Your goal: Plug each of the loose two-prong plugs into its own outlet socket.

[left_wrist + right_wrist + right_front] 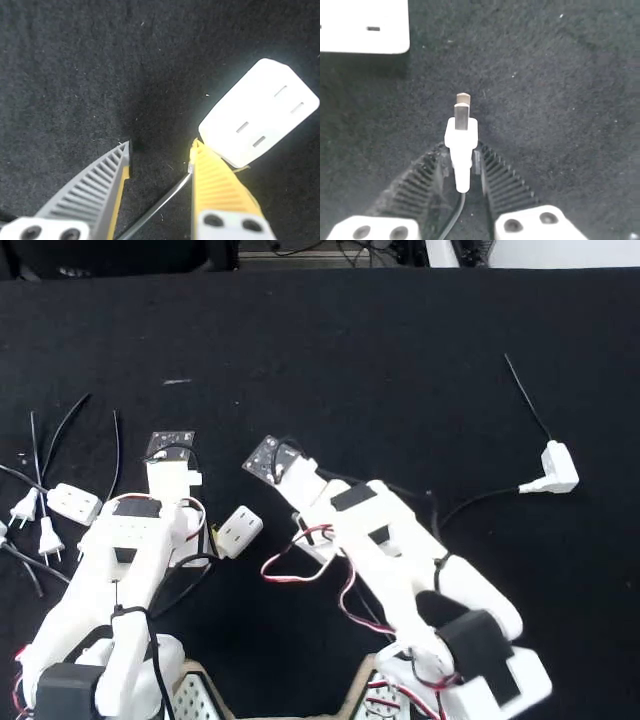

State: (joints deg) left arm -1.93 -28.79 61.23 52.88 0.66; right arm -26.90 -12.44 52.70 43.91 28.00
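We are hovering our left gripper [160, 145], jaws part open, over the black cloth table [400, 340], its yellow finger [215, 190] just beside the white rectangular plastic outlet socket [238, 531] lying at 8 o'clock from table centre. Our right gripper [461, 150] is pinching a small white two-prong plug [461, 134]; a white outlet socket with a plug [556, 470] already in it is resting at 3 o'clock.

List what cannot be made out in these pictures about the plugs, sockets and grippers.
Right wrist view: the white rectangular plastic outlet block is cut off by the picture's edge; its slots cannot be counted.
Left wrist view: whether the yellow finger of the left gripper touches the white slotted outlet block is unclear.
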